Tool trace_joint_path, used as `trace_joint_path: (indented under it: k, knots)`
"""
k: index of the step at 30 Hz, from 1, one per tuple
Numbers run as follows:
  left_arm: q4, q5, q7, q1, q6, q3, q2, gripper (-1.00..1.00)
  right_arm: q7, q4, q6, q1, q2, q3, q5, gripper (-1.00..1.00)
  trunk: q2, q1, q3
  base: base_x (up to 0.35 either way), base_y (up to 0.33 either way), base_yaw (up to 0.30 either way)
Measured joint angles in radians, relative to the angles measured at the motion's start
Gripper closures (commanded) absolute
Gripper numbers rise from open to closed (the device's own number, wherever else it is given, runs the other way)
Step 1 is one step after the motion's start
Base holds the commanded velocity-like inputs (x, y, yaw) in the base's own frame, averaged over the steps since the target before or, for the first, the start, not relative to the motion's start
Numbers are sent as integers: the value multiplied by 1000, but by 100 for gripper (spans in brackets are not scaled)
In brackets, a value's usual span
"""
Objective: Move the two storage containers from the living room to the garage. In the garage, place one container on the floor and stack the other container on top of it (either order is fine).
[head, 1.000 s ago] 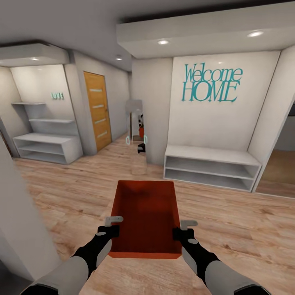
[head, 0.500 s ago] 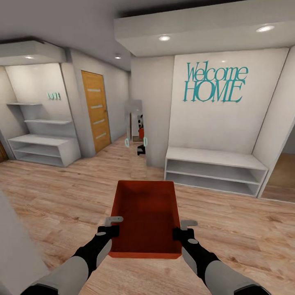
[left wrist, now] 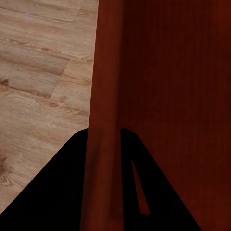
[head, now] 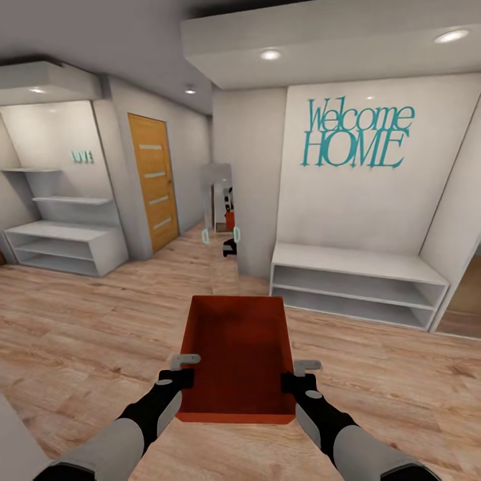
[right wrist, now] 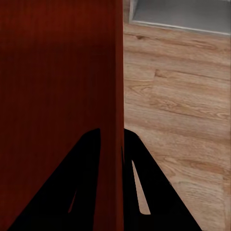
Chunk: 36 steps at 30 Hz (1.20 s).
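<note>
Orange-red, rectangular and lidless, the plastic storage container (head: 237,357) is held in the air just in front of the robot, above the light wood plank floor (head: 80,321). Its long axis points away from the robot, toward the far wall, and it is empty inside. The left gripper (head: 175,374) pinches the middle part of the left side wall; in the left wrist view its two dark fingers (left wrist: 72,192) sit on both sides of that wall, one outside and one inside. The right gripper (head: 300,377) pinches the right side wall in the same way. Both arms are equally near, one on each side.

Farther away, a white low open shelf bench (head: 354,280) stands at the right under teal "Welcome HOME" wall letters (head: 354,133); its shelves look empty. At the left is an orange-brown wooden door (head: 153,180) and a second white shelf unit (head: 63,240). My judgement is that the carrying continues; the garage is not reached yet.
</note>
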Motion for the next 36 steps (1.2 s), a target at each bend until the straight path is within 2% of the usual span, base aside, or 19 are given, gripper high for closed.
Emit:
trace_joint_path:
  k: [22,36]
  knots:
    - [6,3,0,0,0,0,1,100,-4,1,6,0,3,-2,5,100,0,0,0,323,0,2]
    - [6,4,0,0,0,0,1,100,-4,1,6,0,4,-2,5,100,0,0,0,323,0,223]
